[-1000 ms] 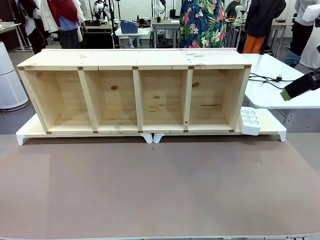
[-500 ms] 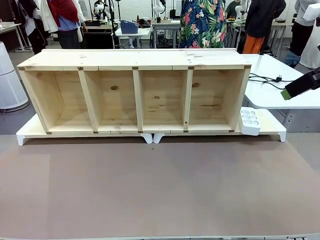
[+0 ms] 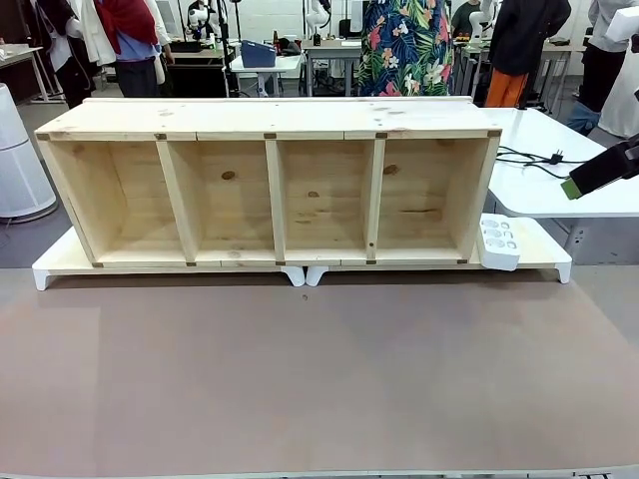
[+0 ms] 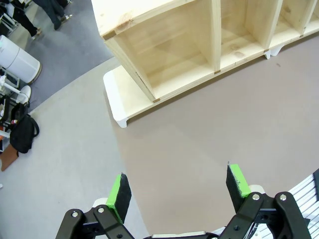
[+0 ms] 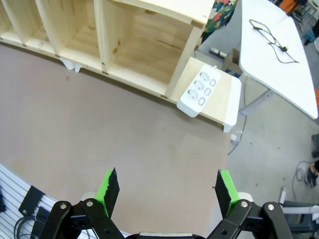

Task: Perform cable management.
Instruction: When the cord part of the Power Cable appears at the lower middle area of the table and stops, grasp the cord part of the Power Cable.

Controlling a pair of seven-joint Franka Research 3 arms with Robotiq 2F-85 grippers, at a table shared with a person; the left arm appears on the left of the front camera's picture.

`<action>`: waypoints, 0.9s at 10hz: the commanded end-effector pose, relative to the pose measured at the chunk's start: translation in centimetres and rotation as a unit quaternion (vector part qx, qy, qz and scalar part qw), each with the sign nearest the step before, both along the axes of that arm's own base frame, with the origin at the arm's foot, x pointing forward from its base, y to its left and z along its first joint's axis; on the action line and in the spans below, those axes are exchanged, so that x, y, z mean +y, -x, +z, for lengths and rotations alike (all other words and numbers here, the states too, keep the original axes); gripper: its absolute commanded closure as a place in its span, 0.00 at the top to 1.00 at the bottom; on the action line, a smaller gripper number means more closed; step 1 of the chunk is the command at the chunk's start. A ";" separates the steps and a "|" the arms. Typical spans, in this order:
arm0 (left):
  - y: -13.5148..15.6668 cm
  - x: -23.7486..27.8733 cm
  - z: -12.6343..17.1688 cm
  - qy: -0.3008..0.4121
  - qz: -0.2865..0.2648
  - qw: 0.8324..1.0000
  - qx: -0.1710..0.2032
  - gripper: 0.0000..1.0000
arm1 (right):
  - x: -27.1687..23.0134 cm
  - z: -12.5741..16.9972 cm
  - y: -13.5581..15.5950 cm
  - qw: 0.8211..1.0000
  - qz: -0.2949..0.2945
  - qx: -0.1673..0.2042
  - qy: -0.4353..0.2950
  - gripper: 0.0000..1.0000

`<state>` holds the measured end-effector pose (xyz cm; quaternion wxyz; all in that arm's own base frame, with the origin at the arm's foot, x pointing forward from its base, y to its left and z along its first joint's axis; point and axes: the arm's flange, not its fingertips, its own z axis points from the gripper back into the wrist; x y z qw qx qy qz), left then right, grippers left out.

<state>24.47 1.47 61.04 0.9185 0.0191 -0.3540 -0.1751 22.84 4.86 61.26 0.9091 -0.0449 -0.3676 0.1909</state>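
cable (image 3: 527, 157): thin, black, loosely looped on white table (image 3: 559, 197) | left hand (image 4: 178, 185) spread | right hand (image 5: 166, 191) spread

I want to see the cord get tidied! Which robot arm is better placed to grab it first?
Probably the right arm. The cord lies on the white table at its side, past the power strip. The left arm faces the far end of the shelf. Both jaws are open.

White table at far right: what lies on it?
The cable lies loose on the white table, plug at its end. The shelf covers the table's left edge, so anything there is hidden.
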 end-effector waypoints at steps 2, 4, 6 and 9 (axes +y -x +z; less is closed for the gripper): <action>0.0 -0.1 0.0 -0.002 0.000 1.000 0.002 1.00 | 0.0 0.1 -0.1 1.000 -0.002 -0.004 -0.003 1.00; 0.0 -0.1 0.0 -0.002 0.000 1.000 0.002 1.00 | 0.0 0.1 -0.1 1.000 -0.002 -0.004 -0.003 1.00; 0.0 -0.1 0.0 -0.002 0.000 1.000 0.002 1.00 | 0.0 0.1 -0.1 1.000 -0.002 -0.004 -0.003 1.00; 0.0 -0.1 0.0 -0.002 0.000 1.000 0.002 1.00 | 0.0 0.1 -0.1 1.000 -0.002 -0.004 -0.003 1.00</action>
